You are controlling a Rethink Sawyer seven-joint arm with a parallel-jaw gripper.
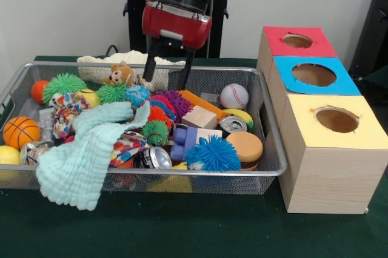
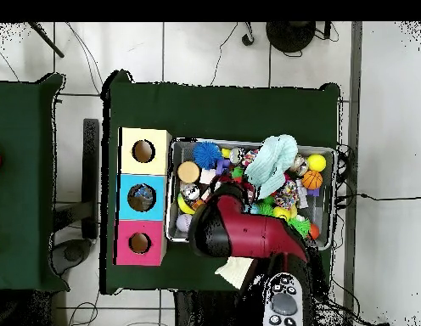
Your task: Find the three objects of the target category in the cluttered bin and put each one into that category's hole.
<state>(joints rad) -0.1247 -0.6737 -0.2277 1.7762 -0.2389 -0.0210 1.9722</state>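
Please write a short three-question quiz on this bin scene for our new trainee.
1. True or false: the gripper is holding the baseball.
2. Which box lies nearest the front camera: A red box, B blue box, C yellow box?
3. What drapes over the wire bin at its front rim?

Key: 1 false, its fingers are open and empty, above the bin's far side. 2 C. 3 The mint cloth.

Front camera: low, close, facing the wire bin point(image 1: 267, 167) and boxes point(image 1: 330, 149). Overhead camera: high, straight down, whole table point(image 2: 222, 106). Shared: bin, boxes.
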